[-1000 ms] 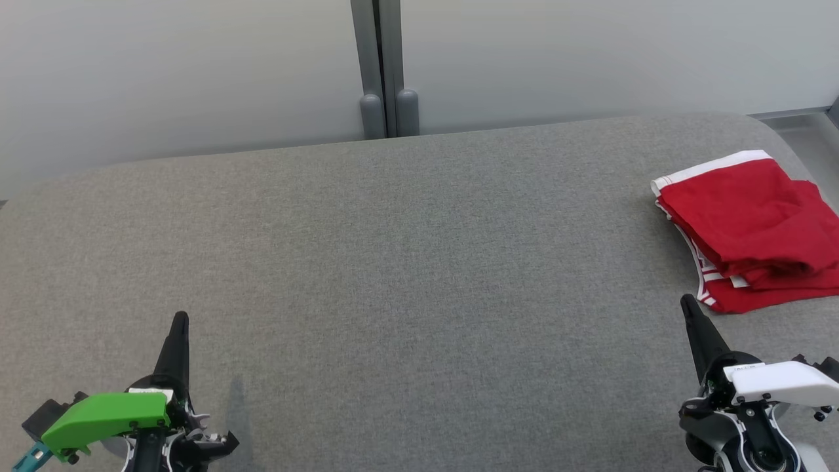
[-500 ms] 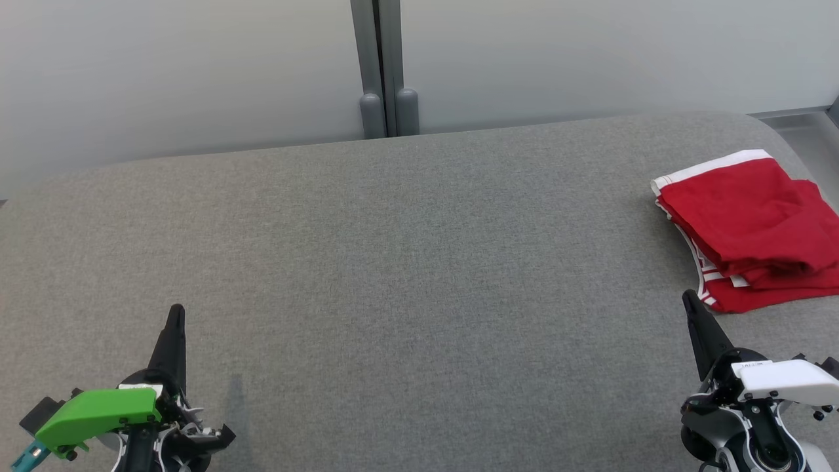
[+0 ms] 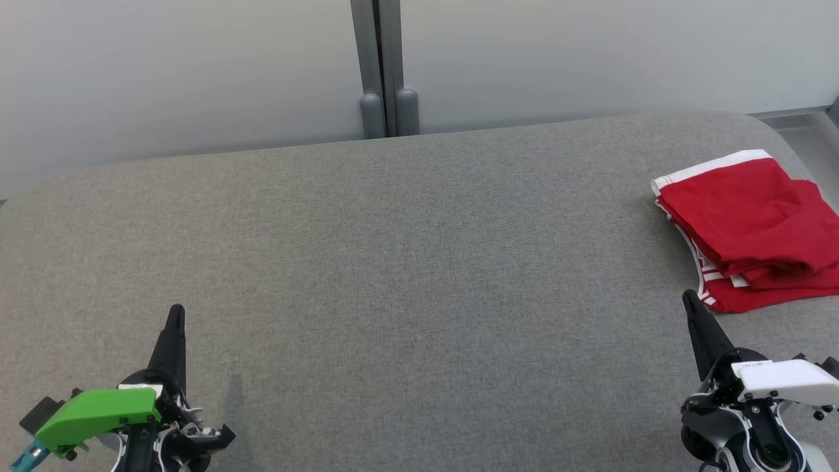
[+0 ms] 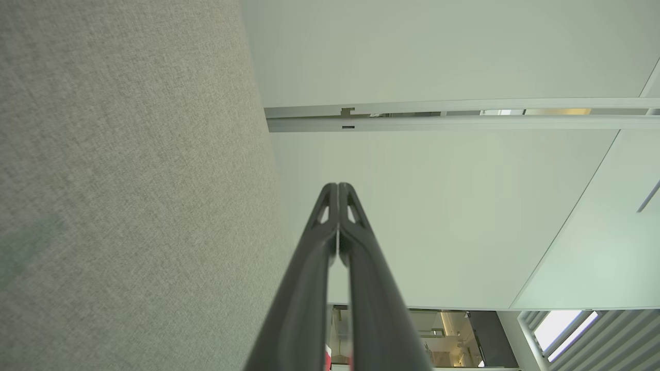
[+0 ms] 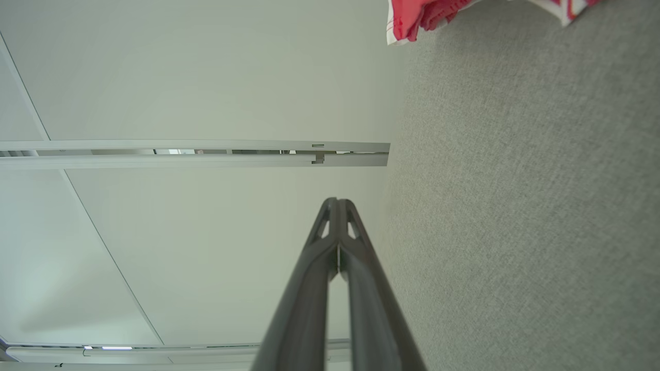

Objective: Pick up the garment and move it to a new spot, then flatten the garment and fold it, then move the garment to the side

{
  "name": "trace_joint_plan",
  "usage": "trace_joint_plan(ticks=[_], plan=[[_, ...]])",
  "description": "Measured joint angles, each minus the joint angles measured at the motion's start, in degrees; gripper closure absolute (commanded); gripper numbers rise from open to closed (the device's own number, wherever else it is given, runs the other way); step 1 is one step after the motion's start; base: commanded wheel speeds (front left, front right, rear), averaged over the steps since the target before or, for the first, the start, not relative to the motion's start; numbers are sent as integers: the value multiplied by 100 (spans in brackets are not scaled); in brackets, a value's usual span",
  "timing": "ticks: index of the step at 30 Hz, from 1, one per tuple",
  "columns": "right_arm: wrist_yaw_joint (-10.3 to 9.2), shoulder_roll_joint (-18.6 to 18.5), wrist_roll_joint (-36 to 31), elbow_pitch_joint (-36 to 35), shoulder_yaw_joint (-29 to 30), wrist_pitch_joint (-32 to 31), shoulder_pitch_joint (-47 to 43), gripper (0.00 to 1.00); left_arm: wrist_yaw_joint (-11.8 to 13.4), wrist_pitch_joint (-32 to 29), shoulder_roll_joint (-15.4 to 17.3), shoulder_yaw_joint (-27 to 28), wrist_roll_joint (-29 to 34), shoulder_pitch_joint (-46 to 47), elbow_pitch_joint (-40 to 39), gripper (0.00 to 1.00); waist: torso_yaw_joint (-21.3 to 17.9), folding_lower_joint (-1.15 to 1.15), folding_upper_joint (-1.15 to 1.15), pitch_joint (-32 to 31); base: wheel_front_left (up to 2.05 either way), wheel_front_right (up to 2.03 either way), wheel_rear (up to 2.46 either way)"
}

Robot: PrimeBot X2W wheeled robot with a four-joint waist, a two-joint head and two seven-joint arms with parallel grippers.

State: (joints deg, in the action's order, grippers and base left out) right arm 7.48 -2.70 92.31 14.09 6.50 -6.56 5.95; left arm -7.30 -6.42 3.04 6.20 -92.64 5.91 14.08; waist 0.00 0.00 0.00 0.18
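The garment (image 3: 754,226) is red with white trim and lies folded at the right edge of the grey fabric surface (image 3: 406,275); a corner of the garment (image 5: 428,13) shows at the top of the right wrist view. My right gripper (image 3: 689,300) is shut and empty, its tip just below and left of the garment's near corner, apart from it. My left gripper (image 3: 175,311) is shut and empty at the lower left, far from the garment. In each wrist view the two fingers meet at the tip, at my left gripper (image 4: 338,186) and my right gripper (image 5: 337,202).
A pale partition wall with a grey vertical post (image 3: 383,65) stands behind the surface's far edge. The surface's rounded right corner lies just beyond the garment. The broad middle of the surface is bare grey fabric.
Both grippers rose slightly in the head view between one second ago and half a second ago, then held still. The garment has not moved.
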Motion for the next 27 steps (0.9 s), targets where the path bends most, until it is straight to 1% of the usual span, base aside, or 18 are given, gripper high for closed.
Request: trace_joint_plan(ticks=[27], plan=[[0,0,0,0,0,0,1,100,0,-4,-4,14,1,0,0,100,0,0,0,0,0,0,0]])
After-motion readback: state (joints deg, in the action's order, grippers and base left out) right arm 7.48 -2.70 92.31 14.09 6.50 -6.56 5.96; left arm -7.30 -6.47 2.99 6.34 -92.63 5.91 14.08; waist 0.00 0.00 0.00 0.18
